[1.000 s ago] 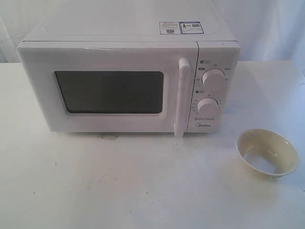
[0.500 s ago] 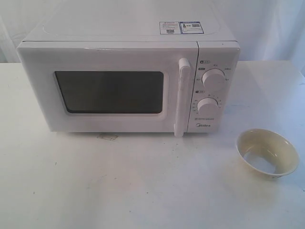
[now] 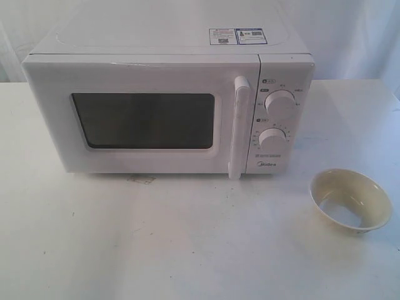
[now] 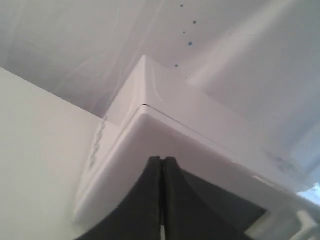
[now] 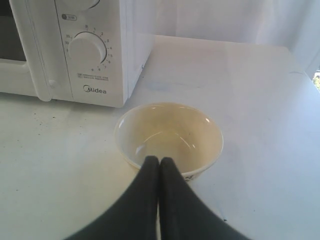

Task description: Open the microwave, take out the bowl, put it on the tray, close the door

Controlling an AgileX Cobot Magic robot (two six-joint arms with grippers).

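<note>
Exterior view: the bowl (image 3: 350, 199) sits upright on the table (image 3: 187, 244), right of the microwave (image 3: 284, 69), whose door (image 3: 144, 72) is closed. Both the right gripper (image 5: 159, 161), facing the bowl, and the left gripper (image 4: 161, 160), facing the microwave, have fingers pressed together.

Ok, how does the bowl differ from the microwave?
The microwave is a big white box; the bowl is small, round and cream-yellow. The microwave is shut; the bowl is open-topped and empty. Both rest on the white table.
</note>
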